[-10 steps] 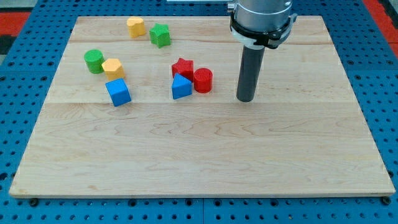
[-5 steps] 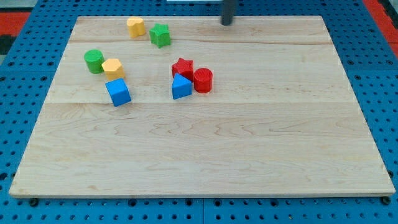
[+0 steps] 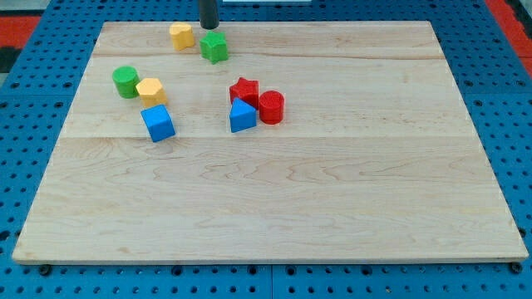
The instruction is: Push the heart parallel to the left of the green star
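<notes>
Board: a pale wooden table top (image 3: 349, 208) on a blue pegboard surround (image 3: 515, 124); the blocks sit in its upper-left half.
My tip: the dark rod's lower end (image 3: 209, 27) stands at the board's top edge, just at 12 o'clock of the green star and at about 2 o'clock of the heart.
Pincer: none is fitted; the arm ends in a plain rod, so there is nothing to spread or press together.
Yellow heart: the task's block (image 3: 181, 35) lies near the top edge, at about 10 o'clock of the green star, close beside it and slightly higher in the view.
Green star: the reference block (image 3: 214, 46) sits just below my tip; whether the two touch cannot be told.
Why the tip is here: judged from the layout, a place above the pair lets the rod nudge the heart toward 6 o'clock until it is level with the star.
Risk: the star is so near the rod that a careless stroke could shift it.
Green cylinder: (image 3: 125, 81) at 9 o'clock of the yellow hexagonal block (image 3: 151, 90), touching or nearly so.
Blue cube: (image 3: 158, 123) just at 6 o'clock of that yellow block.
Centre cluster: red star (image 3: 244, 90), blue triangular block (image 3: 242, 115) and red cylinder (image 3: 271, 107) packed together, well apart from the task's pair.
</notes>
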{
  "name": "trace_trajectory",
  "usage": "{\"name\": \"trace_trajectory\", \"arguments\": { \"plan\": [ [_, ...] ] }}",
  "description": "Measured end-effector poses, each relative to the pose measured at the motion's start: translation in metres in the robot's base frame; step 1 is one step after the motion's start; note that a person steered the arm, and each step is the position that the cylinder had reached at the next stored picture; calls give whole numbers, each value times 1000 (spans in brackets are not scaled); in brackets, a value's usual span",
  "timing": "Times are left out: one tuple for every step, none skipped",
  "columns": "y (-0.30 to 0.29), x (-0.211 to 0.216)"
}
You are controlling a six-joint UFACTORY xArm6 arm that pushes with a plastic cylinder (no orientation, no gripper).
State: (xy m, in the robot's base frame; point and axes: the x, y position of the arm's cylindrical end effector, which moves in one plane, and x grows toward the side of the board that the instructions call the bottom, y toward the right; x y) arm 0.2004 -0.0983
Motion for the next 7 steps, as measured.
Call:
{"name": "trace_trajectory", "arguments": {
  "plan": [
    [-24,12],
    [-26,12],
    [-34,4],
    [-44,-4],
    [-52,12],
    [-52,21],
    [4,11]
  ]
}}
